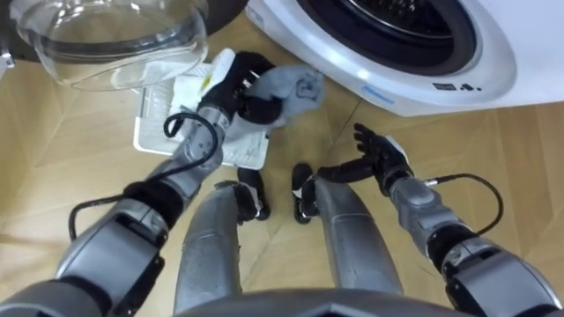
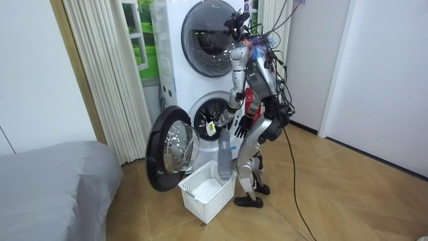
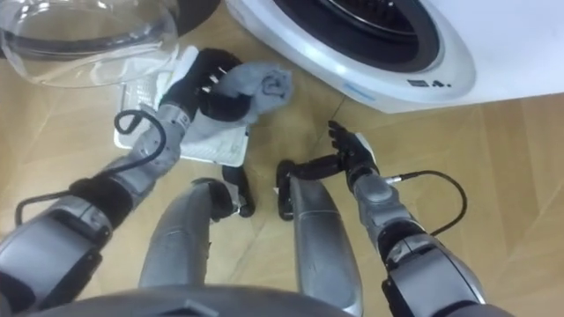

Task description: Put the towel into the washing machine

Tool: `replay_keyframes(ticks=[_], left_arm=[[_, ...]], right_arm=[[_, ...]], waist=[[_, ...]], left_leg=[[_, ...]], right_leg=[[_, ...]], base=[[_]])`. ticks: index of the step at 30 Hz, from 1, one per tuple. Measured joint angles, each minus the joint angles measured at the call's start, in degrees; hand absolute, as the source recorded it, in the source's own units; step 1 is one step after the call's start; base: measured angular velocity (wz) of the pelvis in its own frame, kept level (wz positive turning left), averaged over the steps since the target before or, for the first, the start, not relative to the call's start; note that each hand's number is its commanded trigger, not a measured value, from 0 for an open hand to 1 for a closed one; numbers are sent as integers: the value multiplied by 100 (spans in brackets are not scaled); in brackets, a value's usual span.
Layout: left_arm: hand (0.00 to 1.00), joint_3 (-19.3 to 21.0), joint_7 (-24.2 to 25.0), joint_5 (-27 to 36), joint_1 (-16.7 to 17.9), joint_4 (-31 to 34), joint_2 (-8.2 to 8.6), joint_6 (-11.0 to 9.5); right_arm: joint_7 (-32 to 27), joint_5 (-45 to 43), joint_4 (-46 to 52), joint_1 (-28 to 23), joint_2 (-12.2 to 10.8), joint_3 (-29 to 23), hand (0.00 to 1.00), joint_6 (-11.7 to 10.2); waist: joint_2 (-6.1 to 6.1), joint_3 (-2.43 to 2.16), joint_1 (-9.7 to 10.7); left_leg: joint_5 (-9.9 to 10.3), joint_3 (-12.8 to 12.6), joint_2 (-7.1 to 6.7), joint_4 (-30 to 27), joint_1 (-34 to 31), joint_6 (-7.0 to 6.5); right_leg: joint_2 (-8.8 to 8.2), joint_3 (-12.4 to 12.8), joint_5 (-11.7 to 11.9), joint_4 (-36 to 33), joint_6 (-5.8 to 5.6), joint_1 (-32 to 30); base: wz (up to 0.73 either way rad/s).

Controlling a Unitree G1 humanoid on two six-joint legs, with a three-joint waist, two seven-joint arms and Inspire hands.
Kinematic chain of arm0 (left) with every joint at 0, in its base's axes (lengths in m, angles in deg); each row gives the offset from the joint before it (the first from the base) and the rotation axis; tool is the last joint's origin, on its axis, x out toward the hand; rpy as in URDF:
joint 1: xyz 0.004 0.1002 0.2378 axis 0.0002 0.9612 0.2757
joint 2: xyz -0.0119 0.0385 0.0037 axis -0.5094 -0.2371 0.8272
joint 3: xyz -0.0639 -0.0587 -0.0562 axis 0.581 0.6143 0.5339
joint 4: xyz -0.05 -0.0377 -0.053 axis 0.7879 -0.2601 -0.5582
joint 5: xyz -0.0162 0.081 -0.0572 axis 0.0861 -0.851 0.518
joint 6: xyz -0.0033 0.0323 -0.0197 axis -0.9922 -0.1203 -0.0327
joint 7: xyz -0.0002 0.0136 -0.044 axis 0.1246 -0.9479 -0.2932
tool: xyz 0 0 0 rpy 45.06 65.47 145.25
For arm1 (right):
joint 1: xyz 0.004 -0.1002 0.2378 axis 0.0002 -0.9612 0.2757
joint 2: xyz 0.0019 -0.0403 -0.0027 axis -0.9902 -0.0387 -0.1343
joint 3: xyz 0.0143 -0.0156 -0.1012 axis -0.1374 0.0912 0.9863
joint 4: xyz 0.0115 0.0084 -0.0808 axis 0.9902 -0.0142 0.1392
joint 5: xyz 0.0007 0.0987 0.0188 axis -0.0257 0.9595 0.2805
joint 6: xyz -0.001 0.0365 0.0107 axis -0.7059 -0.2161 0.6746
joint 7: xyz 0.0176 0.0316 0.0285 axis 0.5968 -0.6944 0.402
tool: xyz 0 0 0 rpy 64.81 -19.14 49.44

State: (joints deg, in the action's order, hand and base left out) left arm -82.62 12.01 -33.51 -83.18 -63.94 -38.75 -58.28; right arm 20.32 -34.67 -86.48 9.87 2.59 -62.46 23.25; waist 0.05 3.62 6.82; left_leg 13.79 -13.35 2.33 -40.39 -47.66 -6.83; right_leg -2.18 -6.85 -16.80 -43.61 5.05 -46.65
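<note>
The robot stands at the open washing machine [image 1: 493,53], whose drum mouth lies at about one o'clock in the eye views, with the glass door [image 1: 115,40] swung out at ten o'clock. The left hand [image 1: 236,84] is clamped on the grey towel [image 1: 295,88] at eleven o'clock, its fingers curled round the bunched cloth. The towel is held in the air, short of the drum, and in the room view it hangs down over the white basket [image 2: 207,194] on the floor. The right hand [image 1: 383,158] hovers at three o'clock beside the thigh, fingers apart and relaxed, holding nothing.
</note>
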Motion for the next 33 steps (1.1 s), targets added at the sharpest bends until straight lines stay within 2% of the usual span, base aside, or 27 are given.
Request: replay_keyframes(ticks=[2,3,5,6,7,10,16,20,23,24,25,27,33], left_arm=[[100,-7,374,641,130,171,33,3],[100,-12,574,984,195,285,59,4],[100,-15,877,1411,328,460,70,5],[100,-35,1079,1680,422,552,69,7],[100,-107,1298,2016,449,568,73,14],[100,-152,1752,2682,465,569,141,141],[100,-114,2496,3613,467,573,208,331],[100,-113,2688,4017,466,669,212,424],[100,-105,2706,4274,469,1022,220,548],[100,-99,2728,4341,468,1175,237,561],[100,-92,2773,4413,456,1277,257,566],[100,-27,2884,4523,451,1337,319,567],[100,-19,2946,4727,452,1340,398,573]], right_arm=[[-24,-31,23,-27,3,-29,0,-4],[-44,-38,77,-64,0,-65,0,-3],[-60,-59,114,-77,-51,-99,0,-2],[-56,-50,126,-85,-98,-100,0,-4],[-45,-39,127,-115,-117,-89,0,-8],[-55,-60,125,-186,-159,-104,0,-6],[16,-321,110,-235,-223,-218,0,22],[18,-525,107,-212,-256,-219,0,30],[-5,-682,121,-210,-303,-232,0,90],[-18,-720,121,-212,-321,-247,10,101],[-41,-726,121,-214,-339,-286,52,101],[-76,-726,121,-215,-357,-343,100,100],[-194,-730,106,-210,-347,-452,100,158]], waist=[[2,-12,-39],[9,-36,-79],[24,-91,-103],[35,-144,-96],[35,-165,-87],[37,-164,-86],[42,-158,-91],[46,-153,-97],[44,-151,-106],[43,-150,-107],[43,-150,-106],[42,-150,-112],[39,-148,-236]], left_leg=[[-4,22,3,13,37,4],[-15,38,4,14,35,5],[-27,55,3,18,33,7],[-44,62,0,42,39,8],[-74,95,-5,81,59,10],[-92,194,6,120,116,26],[-111,188,11,186,119,23],[-110,187,7,220,115,24],[-110,197,3,228,73,25],[-110,206,3,232,63,25],[-110,226,2,235,59,25],[-110,254,4,240,45,28],[-97,256,4,254,30,47]], right_leg=[[-1,-31,0,14,1,52],[-2,-54,4,22,5,63],[-3,-74,16,33,11,71],[-3,-83,27,57,15,81],[-2,-121,54,122,17,126],[25,-215,97,264,30,268],[41,-213,131,354,20,290],[41,-214,130,383,19,282],[42,-224,129,398,19,248],[45,-233,129,415,19,247],[51,-251,130,441,19,261],[60,-278,131,478,19,276],[65,-281,127,505,17,272]], base=[[5],[7],[5],[5],[8],[9],[0],[0],[0],[3],[4],[5],[0]])
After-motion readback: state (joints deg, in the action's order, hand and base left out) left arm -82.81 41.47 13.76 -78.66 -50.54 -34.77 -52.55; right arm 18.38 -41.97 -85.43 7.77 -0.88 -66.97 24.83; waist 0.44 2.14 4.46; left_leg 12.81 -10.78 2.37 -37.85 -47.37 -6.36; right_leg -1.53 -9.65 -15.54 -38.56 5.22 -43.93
